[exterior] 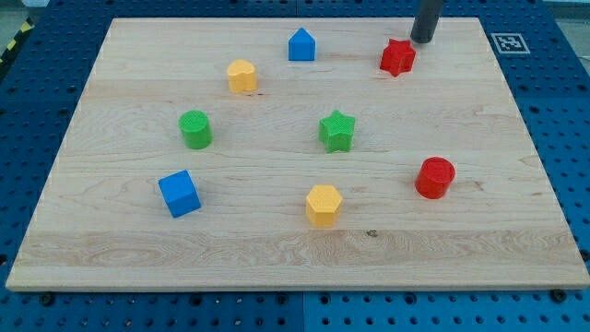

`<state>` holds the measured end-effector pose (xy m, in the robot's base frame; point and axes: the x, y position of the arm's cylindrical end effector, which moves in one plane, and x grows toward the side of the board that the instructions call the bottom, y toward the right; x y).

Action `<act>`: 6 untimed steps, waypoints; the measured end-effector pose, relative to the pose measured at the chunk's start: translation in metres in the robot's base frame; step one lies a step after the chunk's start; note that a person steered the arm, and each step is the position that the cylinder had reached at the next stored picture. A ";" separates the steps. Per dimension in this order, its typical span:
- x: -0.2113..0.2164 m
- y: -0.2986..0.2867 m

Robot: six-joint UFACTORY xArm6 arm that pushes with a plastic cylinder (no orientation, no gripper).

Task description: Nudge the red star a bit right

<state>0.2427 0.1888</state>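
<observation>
As you look across the pale wooden worktop from its near edge at the view's bottom, the first things you meet are the yellow hexagonal plastic block near the middle and the blue plastic cube off to the view's left. To the view's right, slightly farther up, stands the red plastic cylinder.

Move up the board and you reach the green plastic cylinder on the left and the green plastic star near the centre — well apart from each other. Beyond them sits a yellow heart-shaped block, and farther still the blue house-shaped plastic block, close to the far edge.

The red plastic star lies at the far right part of the board, level with the blue house-shaped block and well to its right. The tool is a plain dark rod with nothing to open or close, and it grips nothing; my tip rests just beyond the red star, toward the view's top and right — very near it, though you cannot tell whether they touch. A black-and-white marker tag sits at the far right corner.
</observation>
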 end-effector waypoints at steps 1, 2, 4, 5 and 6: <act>-0.003 -0.008; -0.003 -0.017; -0.003 -0.027; -0.003 -0.031; -0.003 -0.039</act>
<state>0.2396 0.1500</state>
